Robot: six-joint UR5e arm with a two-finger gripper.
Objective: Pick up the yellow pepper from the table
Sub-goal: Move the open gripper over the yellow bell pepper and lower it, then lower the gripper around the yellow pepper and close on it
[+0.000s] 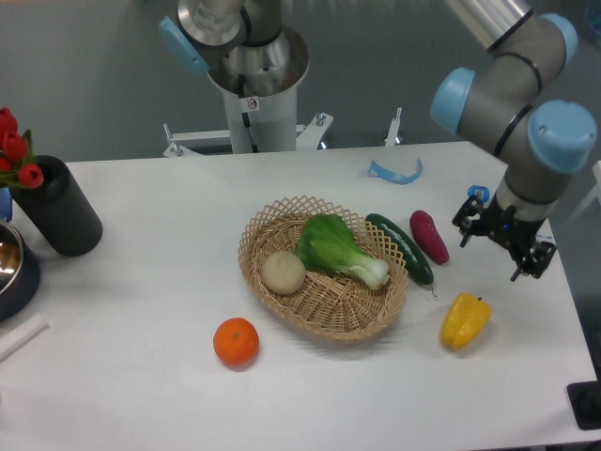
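Note:
The yellow pepper (465, 319) lies on the white table (141, 376) near its right front, glossy and lobed. My gripper (499, 246) hangs above the table up and to the right of the pepper, apart from it. Its black fingers (464, 223) are spread, so it is open with nothing between them.
A wicker basket (282, 319) at centre holds a bok choy (335, 248) and a beige potato (283, 272). A cucumber (401, 248) and a purple eggplant (429, 236) lie just left of the gripper. An orange (235, 341) sits front centre. A black vase (58, 207) stands at the left.

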